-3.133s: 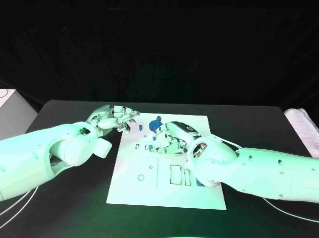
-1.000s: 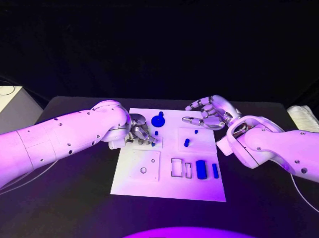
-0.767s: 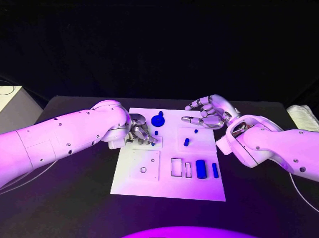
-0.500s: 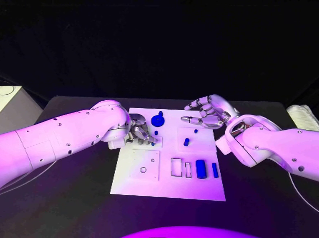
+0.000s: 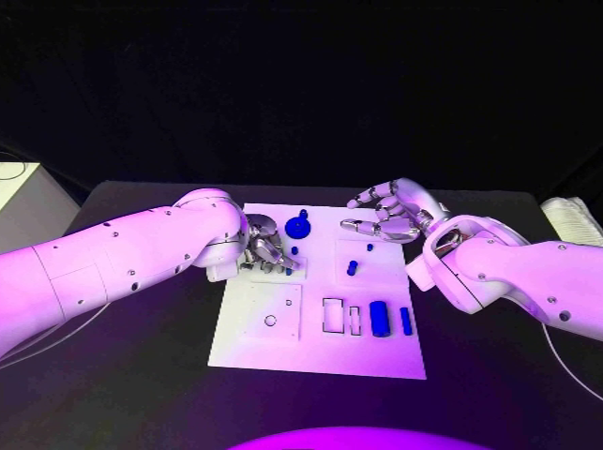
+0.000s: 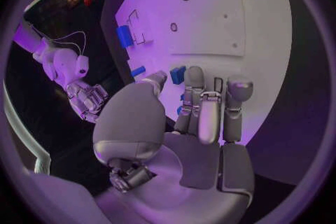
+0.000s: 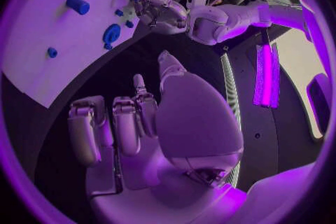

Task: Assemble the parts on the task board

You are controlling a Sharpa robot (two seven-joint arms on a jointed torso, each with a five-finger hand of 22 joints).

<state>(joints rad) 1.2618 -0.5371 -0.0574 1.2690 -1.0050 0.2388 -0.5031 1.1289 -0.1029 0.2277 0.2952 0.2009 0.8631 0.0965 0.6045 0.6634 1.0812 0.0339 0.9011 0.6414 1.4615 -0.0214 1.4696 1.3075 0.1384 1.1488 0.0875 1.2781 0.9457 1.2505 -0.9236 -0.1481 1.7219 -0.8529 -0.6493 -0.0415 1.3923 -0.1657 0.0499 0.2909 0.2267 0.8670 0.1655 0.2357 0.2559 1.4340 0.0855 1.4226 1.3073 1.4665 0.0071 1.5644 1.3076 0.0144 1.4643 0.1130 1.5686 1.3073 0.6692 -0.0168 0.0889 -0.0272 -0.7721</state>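
Black table (image 5: 139, 375); task board (image 5: 267, 342) under left hand (image 5: 263, 249).

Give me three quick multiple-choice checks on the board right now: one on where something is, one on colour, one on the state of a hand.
1. Where is the left hand?
A. Over the left side of the white board
B. Off the table
C. On the white cloth

2. What colour is the round part at the board's far edge?
A. Grey
B. Blue
C. White

3. What is the state of the right hand?
A. Gripping the round part
B. Pressing flat on the board
C. Raised, fingers curled, holding nothing

Answers: 1 A, the head view shows it down on the board's left side. 2 B, it is dark blue against the white. 3 C, the right wrist view shows bare fingers.
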